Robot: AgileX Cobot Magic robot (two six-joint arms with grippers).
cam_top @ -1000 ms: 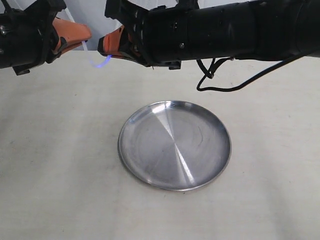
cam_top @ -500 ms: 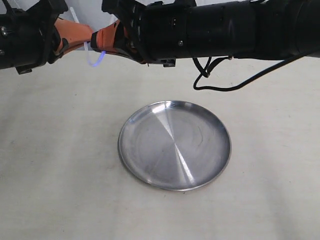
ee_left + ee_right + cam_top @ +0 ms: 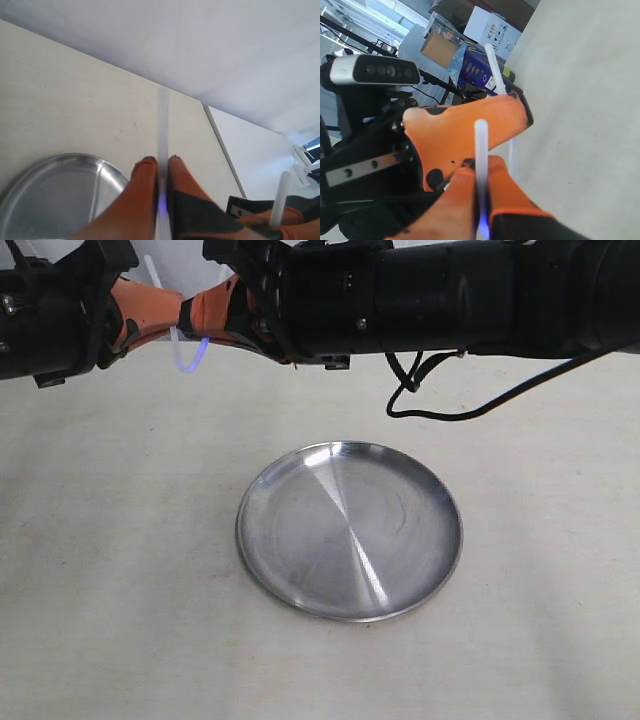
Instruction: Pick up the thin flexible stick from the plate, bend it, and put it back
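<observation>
Writing: print on the boxes beyond the table edge is too small to read.
Stick: the thin flexible stick, translucent white with a bluish glow, is bent into a tight U in the air, well apart from the plate.
Dish: the plate is round brushed silver metal with a low rim and lies on the matte cream table.
Left arm: the left gripper has its orange fingers clamped on one end of the stick.
Right arm: the right gripper has its orange fingers clamped on the other end.
Change: a second ago the grippers stood further apart and the U was wider.

The plate is set on the table, near the middle of the exterior view. Up behind it to the left, clear of the table, the thin flexible stick is held between the left gripper and the right gripper, which are placed tip to tip, the right arm being stretched across from the right.
</observation>
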